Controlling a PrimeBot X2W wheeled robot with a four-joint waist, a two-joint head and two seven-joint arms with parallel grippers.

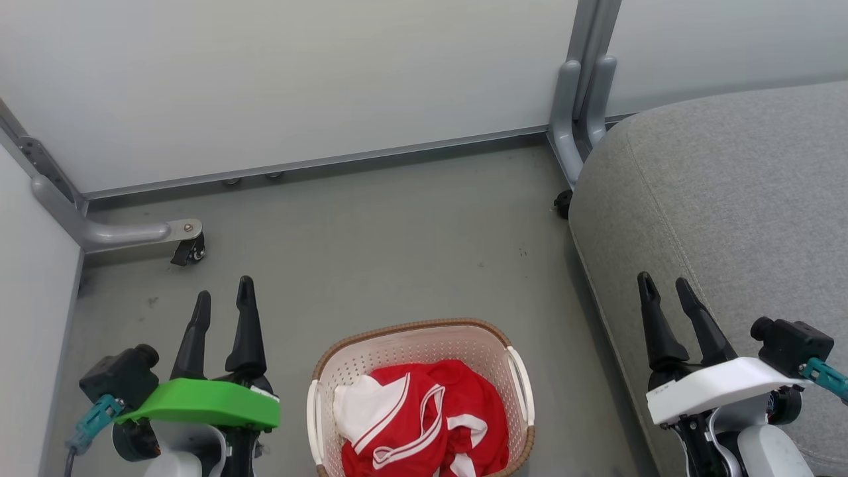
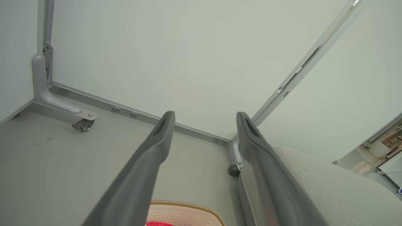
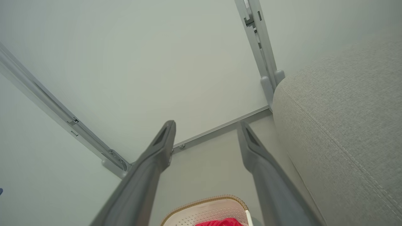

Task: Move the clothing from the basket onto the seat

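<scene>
- The left fingers (image 1: 246, 324), two long dark prongs above a green wrist cover, stand spread apart with nothing between them. They hang over the grey floor (image 1: 371, 238), left of the basket and clear of it.
- Beyond them a small black caster (image 1: 189, 252) on a grey metal foot rests on the floor at the base of the pale partition wall (image 1: 298, 86).
- The oval cream-white plastic laundry basket (image 1: 424, 344), with perforated walls, a brown woven-look rim and white handles, stands on the floor between the two arms.
- In it lies the red shiny clothing (image 1: 437, 411) with white panels and thin white stripes, crumpled in a heap. A white part lies at the left and red fills the middle and right, all of it inside the basket.
- The large grey woven-fabric seat (image 1: 729, 199), with a rounded corner and a stitched seam, stands right of the basket across a strip of floor.
- The right fingers (image 1: 656, 324), above a white wrist cover, are spread and empty over the seat's left edge.
- The left wrist view adds a bright gap (image 2: 380, 147) at its right edge, with a room beyond it. The basket's far rim and a sliver of red show at its bottom.
- The right wrist view adds the seat's weave and seam from close by, and the top of one white handle.
</scene>
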